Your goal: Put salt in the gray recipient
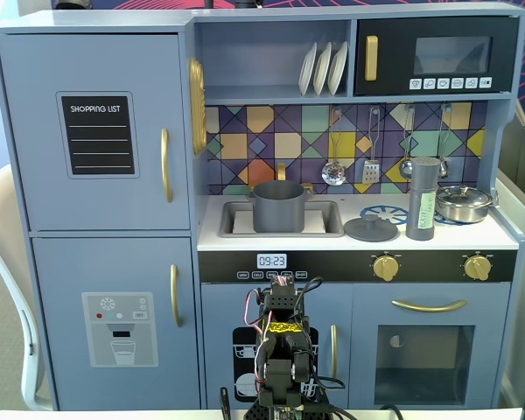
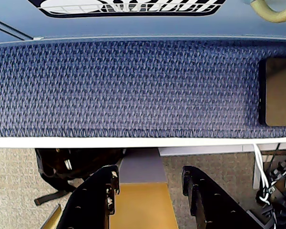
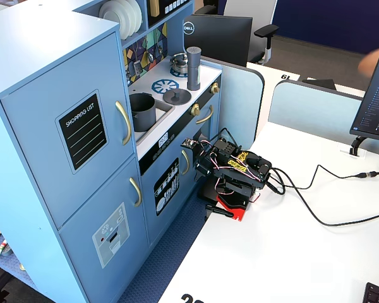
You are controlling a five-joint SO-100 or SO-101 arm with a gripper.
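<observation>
The end effector hangs empty with its two black fingers apart, low in front of the toy kitchen, over blue carpet. Up on the counter, the salt stands upright beside a flat lid; the gray recipient sits in the sink, well left of the salt.

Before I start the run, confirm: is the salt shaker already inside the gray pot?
No. The salt shaker stands upright on the stovetop, right of the gray pot in the sink.

The salt stands upright on the counter, right of the gray recipient in the sink.
</observation>
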